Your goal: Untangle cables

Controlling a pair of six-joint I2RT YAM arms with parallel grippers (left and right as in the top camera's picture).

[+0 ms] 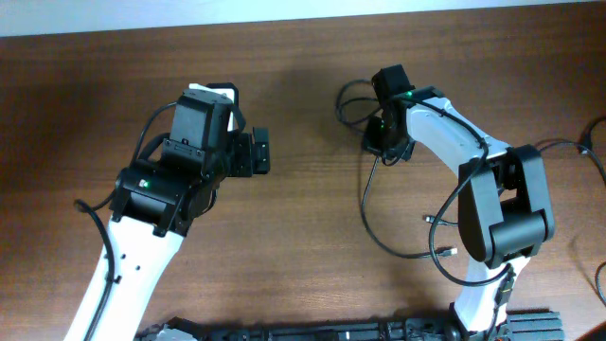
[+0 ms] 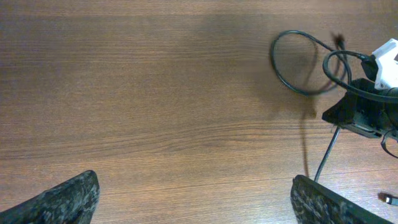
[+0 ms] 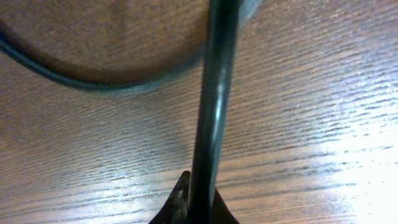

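Observation:
A thin black cable (image 1: 367,204) runs from my right gripper down across the wooden table to small plug ends (image 1: 445,253) at the lower right. It also loops (image 1: 352,98) beside the gripper. My right gripper (image 1: 386,140) is shut on the cable (image 3: 214,99), which runs up between its fingertips (image 3: 194,202) close above the table. My left gripper (image 1: 258,152) is open and empty at centre left, apart from the cable. In the left wrist view its fingers (image 2: 196,199) frame bare wood, with the cable loop (image 2: 298,62) at the far right.
Thicker black wires (image 1: 142,142) hang on the robot arms. Another black cord (image 1: 592,142) shows at the right edge. A dark rail (image 1: 312,332) runs along the front edge. The table's far edge (image 1: 284,11) meets a white wall.

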